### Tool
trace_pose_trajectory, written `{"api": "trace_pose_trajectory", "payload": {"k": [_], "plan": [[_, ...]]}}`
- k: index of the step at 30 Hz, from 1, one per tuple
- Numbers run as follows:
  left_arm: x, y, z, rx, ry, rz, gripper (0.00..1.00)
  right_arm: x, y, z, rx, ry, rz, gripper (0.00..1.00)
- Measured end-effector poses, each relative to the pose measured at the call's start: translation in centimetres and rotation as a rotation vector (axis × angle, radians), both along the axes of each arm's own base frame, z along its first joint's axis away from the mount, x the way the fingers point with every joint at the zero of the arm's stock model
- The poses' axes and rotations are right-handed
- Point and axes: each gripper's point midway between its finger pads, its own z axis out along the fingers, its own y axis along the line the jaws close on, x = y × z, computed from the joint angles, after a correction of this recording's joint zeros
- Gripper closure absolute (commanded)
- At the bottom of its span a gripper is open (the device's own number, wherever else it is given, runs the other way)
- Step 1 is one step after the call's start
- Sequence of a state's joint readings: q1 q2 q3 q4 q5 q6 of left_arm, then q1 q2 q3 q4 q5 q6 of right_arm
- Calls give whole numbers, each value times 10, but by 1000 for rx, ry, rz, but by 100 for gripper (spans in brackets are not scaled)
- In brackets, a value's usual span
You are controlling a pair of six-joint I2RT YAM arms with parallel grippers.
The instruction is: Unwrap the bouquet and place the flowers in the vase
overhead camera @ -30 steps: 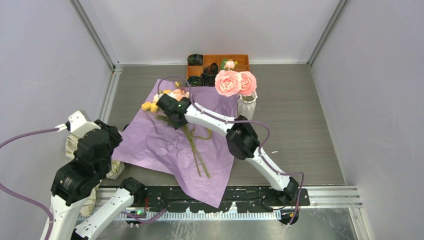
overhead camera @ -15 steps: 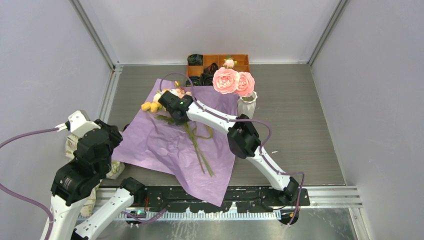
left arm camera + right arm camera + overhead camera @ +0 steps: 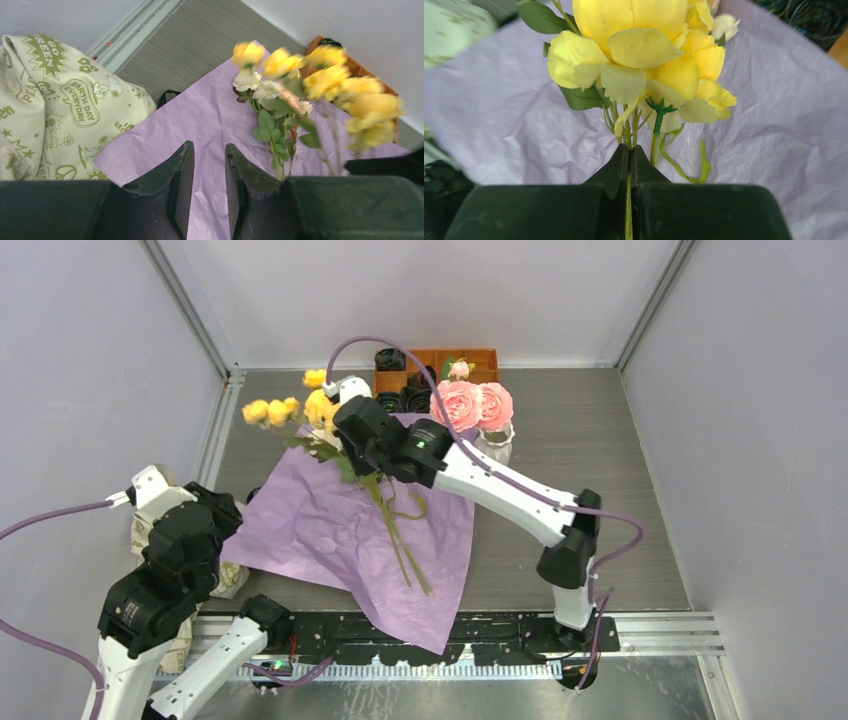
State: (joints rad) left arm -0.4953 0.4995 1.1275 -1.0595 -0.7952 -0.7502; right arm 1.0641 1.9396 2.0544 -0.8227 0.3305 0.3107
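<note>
grey slatted table [image 3: 620, 490] with crumpled purple paper [image 3: 310, 530], white vase [image 3: 500, 446], orange tray [image 3: 482, 358] and printed cloth [image 3: 60, 100] on it

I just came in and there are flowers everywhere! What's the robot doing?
It's lifting flowers from the bouquet. The right gripper is pinched shut on the stems of some yellow flowers, holding them up over the opened purple paper. Two pink roses stand in the vase. The left gripper hangs open nearby, holding nothing.
</note>
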Motion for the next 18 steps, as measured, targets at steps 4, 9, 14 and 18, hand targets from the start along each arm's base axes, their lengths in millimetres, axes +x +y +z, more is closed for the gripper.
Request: {"api": "trace_pose_trajectory", "payload": {"k": [4,9,14,18], "plan": [[0,0,0,-1,0,0,70,-24,-8,59,92,-87,29,99],[-2,1,-1,-1,0,0,70,-64,-16,106,104,-226,84,99],[-2,0,-1,-3,1,-4,70,-122,-27,161,123,-416,161,99],[-2,-1,-1,-7,2,-9,70,-153,-54,207,195,-537,174,99]]}}
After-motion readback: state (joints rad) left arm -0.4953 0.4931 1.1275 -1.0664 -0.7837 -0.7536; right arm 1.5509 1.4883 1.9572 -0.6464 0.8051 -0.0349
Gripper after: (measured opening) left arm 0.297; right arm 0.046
